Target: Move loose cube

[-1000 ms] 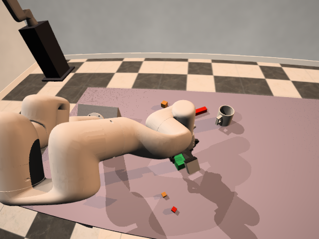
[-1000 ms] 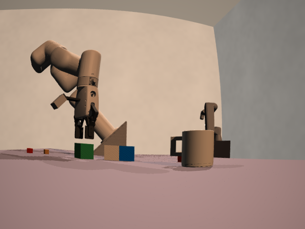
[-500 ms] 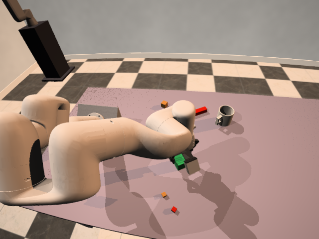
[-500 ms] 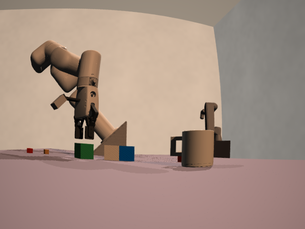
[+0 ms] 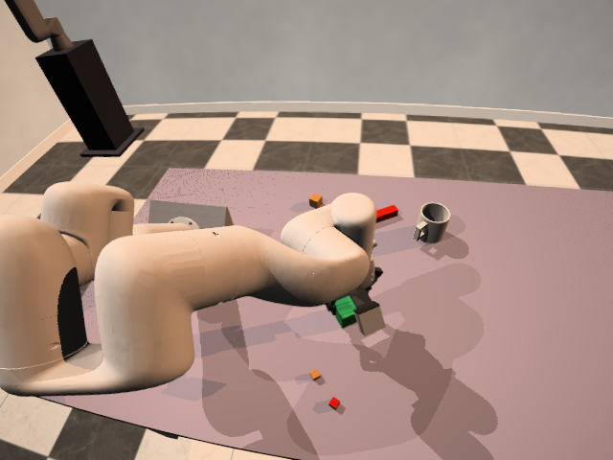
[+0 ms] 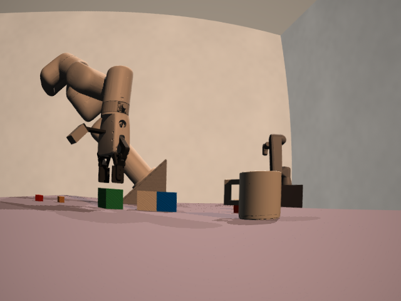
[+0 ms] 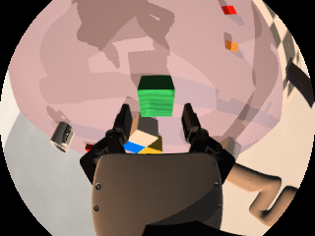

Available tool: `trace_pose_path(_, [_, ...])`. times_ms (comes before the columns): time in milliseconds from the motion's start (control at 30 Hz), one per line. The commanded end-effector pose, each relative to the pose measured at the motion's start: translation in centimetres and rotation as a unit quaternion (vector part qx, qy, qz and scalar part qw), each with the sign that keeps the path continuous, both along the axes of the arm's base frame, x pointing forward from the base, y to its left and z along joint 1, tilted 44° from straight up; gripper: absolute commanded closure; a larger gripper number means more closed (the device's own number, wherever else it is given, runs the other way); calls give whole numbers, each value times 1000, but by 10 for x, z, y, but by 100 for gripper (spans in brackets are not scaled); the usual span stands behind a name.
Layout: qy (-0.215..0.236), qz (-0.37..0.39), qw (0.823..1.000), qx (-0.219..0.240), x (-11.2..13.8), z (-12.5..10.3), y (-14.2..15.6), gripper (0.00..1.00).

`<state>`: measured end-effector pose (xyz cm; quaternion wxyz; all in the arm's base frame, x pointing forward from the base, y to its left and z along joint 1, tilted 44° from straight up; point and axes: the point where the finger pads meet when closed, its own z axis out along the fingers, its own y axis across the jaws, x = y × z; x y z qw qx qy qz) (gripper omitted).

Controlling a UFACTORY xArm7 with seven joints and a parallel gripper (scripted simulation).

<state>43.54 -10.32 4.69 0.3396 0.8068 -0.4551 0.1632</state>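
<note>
The loose green cube [image 6: 110,198] sits on the pink mat, apart from the other cubes; it also shows in the top view [image 5: 346,310] and in the wrist view [image 7: 157,96]. A tan cube [image 6: 146,200] and a blue cube [image 6: 166,201] stand side by side to its right. In the wrist view the tan cube [image 7: 146,132], the blue cube [image 7: 134,147] and a yellow cube [image 7: 153,151] sit close together, partly hidden by my gripper body. My gripper [image 6: 110,174] hangs open and empty just above the green cube, fingers either side of it in the wrist view [image 7: 157,121].
A grey mug [image 5: 432,221] stands at the back right, also large in the exterior view [image 6: 259,195]. A red bar [image 5: 386,213] lies near it. Small orange cubes [image 5: 315,199] [image 5: 315,375] and a small red cube [image 5: 334,402] lie scattered. A grey wedge [image 5: 188,214] sits by the arm's base.
</note>
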Motion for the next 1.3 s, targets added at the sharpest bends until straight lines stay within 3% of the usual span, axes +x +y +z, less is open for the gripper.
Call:
trace_pose_path(0, [-2, 2, 1000, 1, 2, 1, 2, 20])
trace_pose_path(1267, [-2, 2, 1000, 1, 1, -11, -9, 20])
